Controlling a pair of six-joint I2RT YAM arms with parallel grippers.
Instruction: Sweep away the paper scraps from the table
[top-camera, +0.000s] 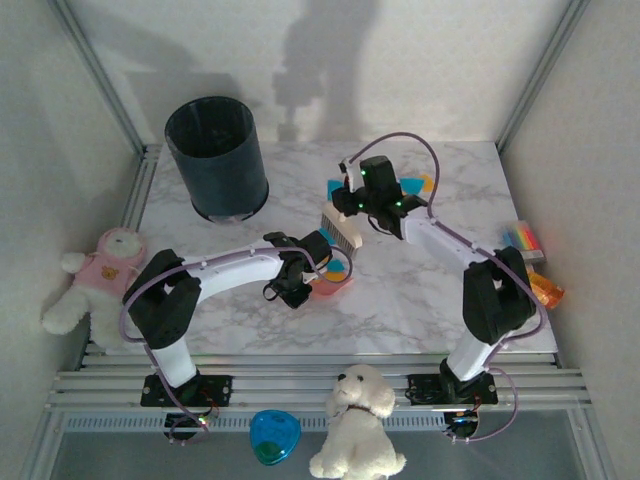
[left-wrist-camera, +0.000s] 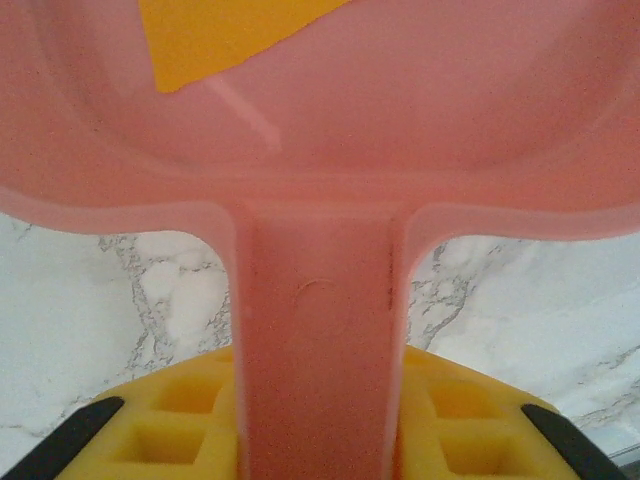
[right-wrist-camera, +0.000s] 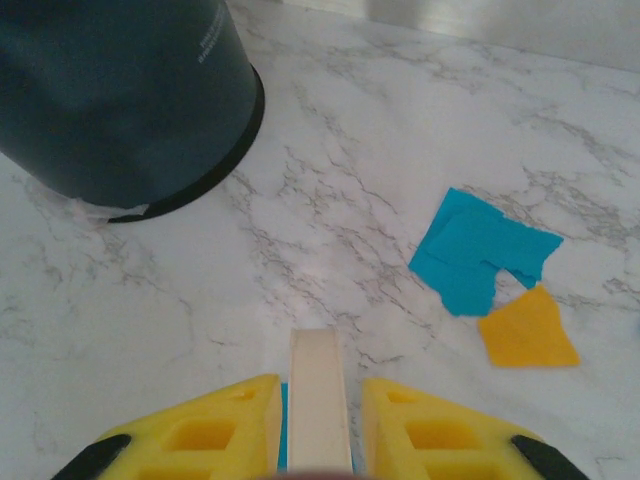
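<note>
We see the left gripper (left-wrist-camera: 320, 445) pressed tight on the flat handle of the pink dustpan (left-wrist-camera: 320, 150), with a yellow finger (left-wrist-camera: 170, 425) on either side of it. The pan lies low over the table (right-wrist-camera: 300, 230), near its middle. An orange-yellow scrap sits in the pan, and from above we also make out a bit of teal beside it.

The right gripper (right-wrist-camera: 320, 440) pinches the cream handle of a brush (top-camera: 341, 228), its yellow fingers hard against both sides. The brush head hangs just beyond the pan's mouth; we cannot tell whether the bristles touch the pan.

More of the paper scraps (right-wrist-camera: 480, 250) lie loose on the marble to the right of the brush, beside the right gripper. They are overlapping teal pieces with an orange-yellow one just beside them. A dark round bin (right-wrist-camera: 110, 90) stands upright at the far left of the table, well apart from those scraps.

A striped block (top-camera: 524, 240) and an orange toy (top-camera: 546, 290) sit at the right edge. A teddy in pink (top-camera: 95, 285) lies off the left edge. A white plush dog (top-camera: 357, 425) sits on the near rail between the arm bases.
</note>
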